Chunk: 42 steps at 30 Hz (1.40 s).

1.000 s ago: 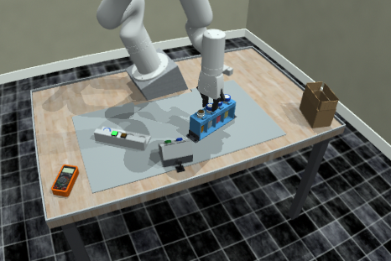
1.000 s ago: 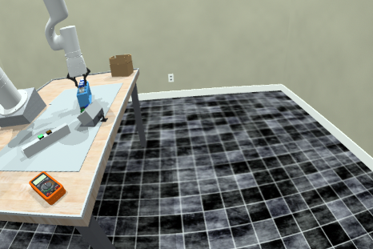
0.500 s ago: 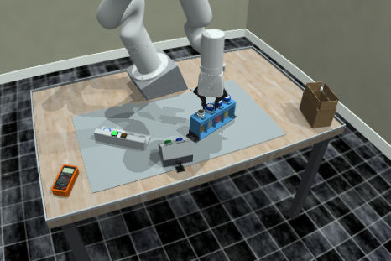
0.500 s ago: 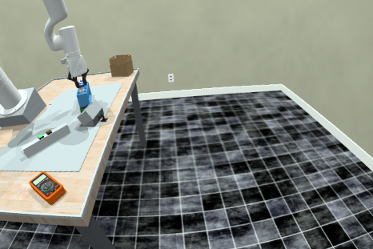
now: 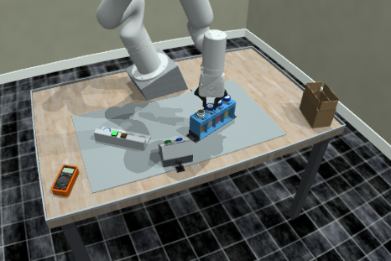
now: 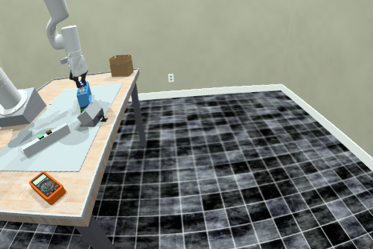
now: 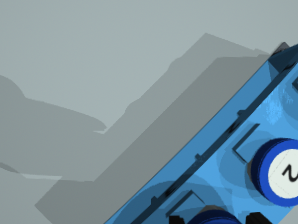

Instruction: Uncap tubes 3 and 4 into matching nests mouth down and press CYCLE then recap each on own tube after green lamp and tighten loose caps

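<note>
The blue decapping station [image 5: 214,124] [image 6: 84,98] [image 7: 215,150] stands on the grey mat. My gripper [image 5: 211,107] [image 6: 81,85] [image 7: 212,220] stands upright over it and is shut on the blue cap of tube 3 [image 7: 210,216], which sits on its tube. The cap of tube 2 [image 7: 285,172] [image 5: 218,104] and the cap of tube 1 [image 5: 226,99] are on their tubes. Tube 4 [image 5: 201,113] stands open with no cap. A blue cap [image 5: 106,128] lies at the left end of the cap tray [image 5: 126,140] [image 6: 44,142]. The tray's green lamp [image 5: 114,133] looks bright.
The key housing [image 5: 176,153] [image 6: 92,114] with the green key [image 5: 168,141] and the blue key [image 5: 179,139] stands just in front of the station. An orange multimeter [image 5: 65,180] [image 6: 47,186] lies front left. A cardboard box [image 5: 319,106] [image 6: 121,66] stands at the right edge.
</note>
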Tool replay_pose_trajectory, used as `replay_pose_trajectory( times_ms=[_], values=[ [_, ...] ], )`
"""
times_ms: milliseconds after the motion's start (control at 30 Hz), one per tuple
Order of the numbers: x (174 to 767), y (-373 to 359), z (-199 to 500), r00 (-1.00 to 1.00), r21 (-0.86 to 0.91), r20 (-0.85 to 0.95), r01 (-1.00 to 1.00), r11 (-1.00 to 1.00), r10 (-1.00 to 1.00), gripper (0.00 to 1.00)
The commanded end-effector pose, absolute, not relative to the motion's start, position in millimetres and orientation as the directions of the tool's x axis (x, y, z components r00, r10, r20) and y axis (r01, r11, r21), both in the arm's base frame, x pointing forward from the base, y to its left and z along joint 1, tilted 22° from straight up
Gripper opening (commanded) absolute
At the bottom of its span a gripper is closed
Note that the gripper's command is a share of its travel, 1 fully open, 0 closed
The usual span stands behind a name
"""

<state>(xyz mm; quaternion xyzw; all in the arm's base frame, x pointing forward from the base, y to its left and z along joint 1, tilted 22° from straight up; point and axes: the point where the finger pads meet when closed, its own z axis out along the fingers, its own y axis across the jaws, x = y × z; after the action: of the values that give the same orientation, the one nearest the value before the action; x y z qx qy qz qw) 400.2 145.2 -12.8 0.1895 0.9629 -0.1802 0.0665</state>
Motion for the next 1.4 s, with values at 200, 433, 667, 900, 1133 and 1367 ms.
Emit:
replay_pose_trajectory(
  times_ms=[200,433,667,900,1133,1367],
  values=[
    [400.8,145.6,-12.3,-0.920,-0.324,-0.193,0.387,0.863,0.340,0.00],
    [400.9,145.7,-12.4,-0.796,-0.266,-0.267,0.603,0.752,0.543,0.00],
    [400.9,145.6,-12.6,-0.541,-0.158,-0.342,0.839,0.520,0.768,0.00],
    [400.9,145.5,-12.7,-0.316,-0.069,-0.371,0.947,0.314,0.873,0.00],
    [400.9,145.5,-12.9,-0.022,0.044,-0.375,0.998,0.042,0.927,0.00],
    [400.9,145.4,-13.0,0.210,0.127,-0.354,0.976,-0.176,0.911,0.00]
  ],
)
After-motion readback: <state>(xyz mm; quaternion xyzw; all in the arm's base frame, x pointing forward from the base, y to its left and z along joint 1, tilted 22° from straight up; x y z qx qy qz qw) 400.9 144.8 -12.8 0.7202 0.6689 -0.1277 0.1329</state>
